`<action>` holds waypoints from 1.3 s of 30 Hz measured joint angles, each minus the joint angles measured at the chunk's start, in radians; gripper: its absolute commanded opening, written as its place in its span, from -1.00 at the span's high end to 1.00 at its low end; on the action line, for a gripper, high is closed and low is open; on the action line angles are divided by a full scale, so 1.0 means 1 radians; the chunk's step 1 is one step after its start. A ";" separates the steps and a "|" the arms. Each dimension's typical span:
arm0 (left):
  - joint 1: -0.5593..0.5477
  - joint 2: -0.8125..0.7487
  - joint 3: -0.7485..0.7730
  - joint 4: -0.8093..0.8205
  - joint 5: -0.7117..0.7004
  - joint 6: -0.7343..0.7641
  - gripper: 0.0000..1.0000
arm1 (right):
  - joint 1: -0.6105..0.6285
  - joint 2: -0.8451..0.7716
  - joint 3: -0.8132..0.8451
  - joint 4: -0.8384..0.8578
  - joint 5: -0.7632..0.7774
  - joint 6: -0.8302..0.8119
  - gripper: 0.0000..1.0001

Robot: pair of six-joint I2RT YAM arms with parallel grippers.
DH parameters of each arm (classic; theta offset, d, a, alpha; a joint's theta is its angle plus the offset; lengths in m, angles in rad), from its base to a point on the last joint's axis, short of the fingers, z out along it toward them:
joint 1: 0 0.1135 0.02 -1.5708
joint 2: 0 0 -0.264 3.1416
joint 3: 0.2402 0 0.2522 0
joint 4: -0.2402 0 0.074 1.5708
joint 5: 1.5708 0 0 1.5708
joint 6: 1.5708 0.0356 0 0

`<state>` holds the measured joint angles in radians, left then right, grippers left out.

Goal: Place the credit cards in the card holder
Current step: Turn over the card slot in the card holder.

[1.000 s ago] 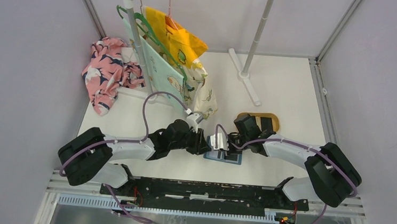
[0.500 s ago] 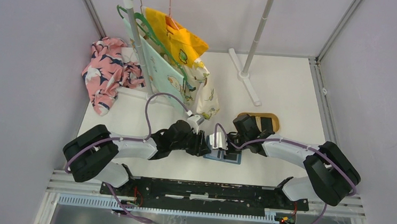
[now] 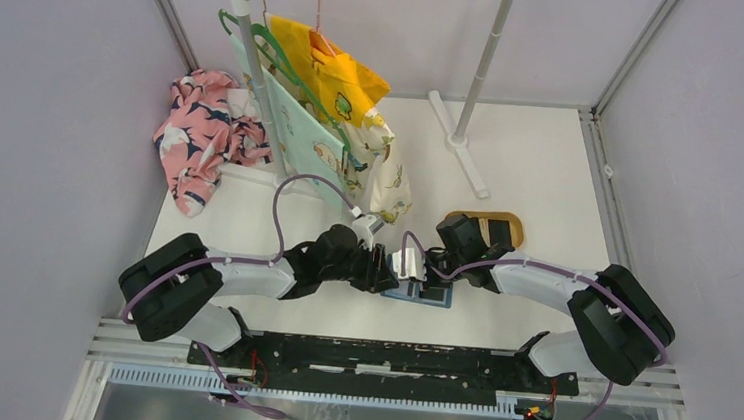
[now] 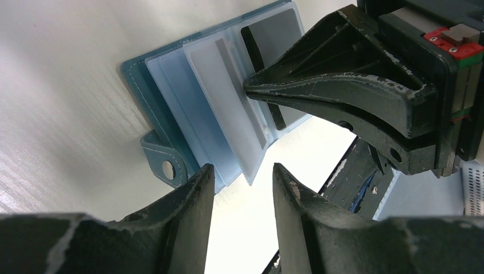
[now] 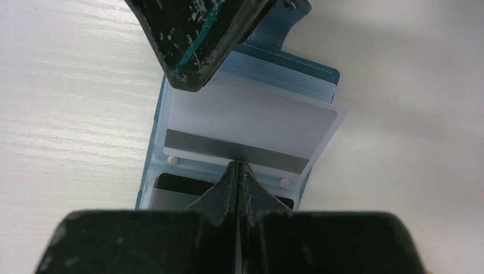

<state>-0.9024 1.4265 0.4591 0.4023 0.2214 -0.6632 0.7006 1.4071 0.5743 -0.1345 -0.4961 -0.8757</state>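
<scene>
The teal-blue card holder (image 3: 419,296) lies open on the table between both grippers. In the left wrist view its clear blue sleeves (image 4: 188,85) fan out, with the snap tab (image 4: 165,165) near my left finger. One dark card (image 4: 275,29) sits in a sleeve; it also shows in the right wrist view (image 5: 171,184). A pale card with a grey stripe (image 5: 251,123) sits in another sleeve. My right gripper (image 5: 237,166) is shut, its tips pressing on that sleeve. My left gripper (image 4: 241,178) is open at the holder's edge, holding nothing.
A tan oval tray (image 3: 497,225) lies just behind the right arm. A clothes rack (image 3: 249,70) with hanging yellow and mint garments (image 3: 328,76) stands at the back left, with a pink floral cloth (image 3: 199,131) beside it. A white stand base (image 3: 458,152) sits at the back.
The left arm has shifted slightly to the right, toward the card holder. The right gripper and the holder have stayed in place.
</scene>
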 measured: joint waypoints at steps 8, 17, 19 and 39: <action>0.000 0.016 0.015 0.012 0.017 -0.004 0.04 | 0.000 0.000 0.000 0.000 0.000 0.000 0.96; 0.000 0.035 0.025 0.023 0.026 -0.005 0.05 | 0.000 0.001 0.000 0.000 0.000 0.000 0.96; 0.000 0.049 0.028 0.025 0.026 -0.005 0.05 | 0.000 0.001 0.000 0.000 0.000 0.000 0.96; 0.000 0.119 0.037 0.132 0.135 -0.040 0.07 | -0.003 0.001 0.010 -0.013 0.001 0.008 0.64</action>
<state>-0.9024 1.5452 0.4965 0.5343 0.3565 -0.7033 0.6971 1.4082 0.5838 -0.1471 -0.4950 -0.8673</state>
